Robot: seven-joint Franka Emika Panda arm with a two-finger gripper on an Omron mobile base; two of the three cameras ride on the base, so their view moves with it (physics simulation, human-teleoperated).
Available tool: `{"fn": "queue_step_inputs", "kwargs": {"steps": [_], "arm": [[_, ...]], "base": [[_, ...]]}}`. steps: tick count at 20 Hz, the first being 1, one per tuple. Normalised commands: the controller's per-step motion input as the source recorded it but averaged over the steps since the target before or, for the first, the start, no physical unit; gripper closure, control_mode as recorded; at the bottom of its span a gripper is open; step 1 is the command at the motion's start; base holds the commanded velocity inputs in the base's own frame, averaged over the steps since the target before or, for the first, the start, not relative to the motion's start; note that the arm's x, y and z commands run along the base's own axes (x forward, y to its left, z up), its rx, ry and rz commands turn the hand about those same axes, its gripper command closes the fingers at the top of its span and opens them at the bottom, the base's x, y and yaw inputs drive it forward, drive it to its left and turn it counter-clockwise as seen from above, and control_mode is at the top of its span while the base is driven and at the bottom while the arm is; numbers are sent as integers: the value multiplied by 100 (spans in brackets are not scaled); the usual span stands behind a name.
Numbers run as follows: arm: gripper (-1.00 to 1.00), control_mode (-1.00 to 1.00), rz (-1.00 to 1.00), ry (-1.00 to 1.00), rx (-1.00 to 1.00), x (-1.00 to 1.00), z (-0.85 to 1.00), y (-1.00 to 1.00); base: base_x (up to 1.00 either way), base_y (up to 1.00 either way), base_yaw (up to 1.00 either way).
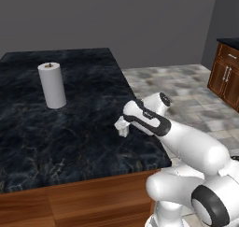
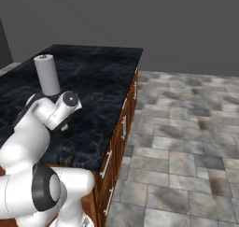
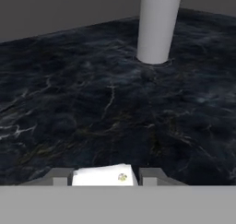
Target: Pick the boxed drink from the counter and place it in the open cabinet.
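a: where is the boxed drink (image 3: pixel 103 176) right now?

b: in the hand view it sits between the two finger tips, low against the black bench (image 3: pixel 92 108). the jaws (image 3: pixel 105 177) are pinched in on the carton, one tip flush to each side. from the left base view the hand is down near the bench's right edge and a bit of white shows under it (image 1: pixel 122 126); i cannot tell there whether that is carton or hand.

a: is it off the surface?

b: cannot tell. it looks to be at bench level, so i judge the grasp step is just made and the lift not yet begun.

a: anything near it?

b: the paper towel roll (image 1: pixel 52 85) stands upright, well apart, further in on the bench. no contact risk on a straight rise.

a: next move?

b: my reading: raise the carton clear while keeping it upright, then carry it toward the open cabinet, which would have to be found first. the low cabinets with drawers (image 1: pixel 226 73) across the tiled floor (image 2: pixel 186 128) are not the target.
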Motion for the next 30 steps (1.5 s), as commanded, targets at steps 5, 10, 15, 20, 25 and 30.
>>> {"fn": "queue_step_inputs", "kwargs": {"steps": [5,10,15,20,25,30], "arm": [[100,-100,0,-10,6,-16,92,0],[100,-100,0,-18,9,-19,80,-5],[100,-100,0,-10,4,-14,23,-5],[100,100,0,0,0,0,0,0],[100,100,0,0,0,0,0,0],[100,100,0,0,0,0,0,0]], "base": [[0,0,0],[0,0,0],[0,0,0],[-1,0,0],[-48,-2,0],[-76,-14,12]]}}
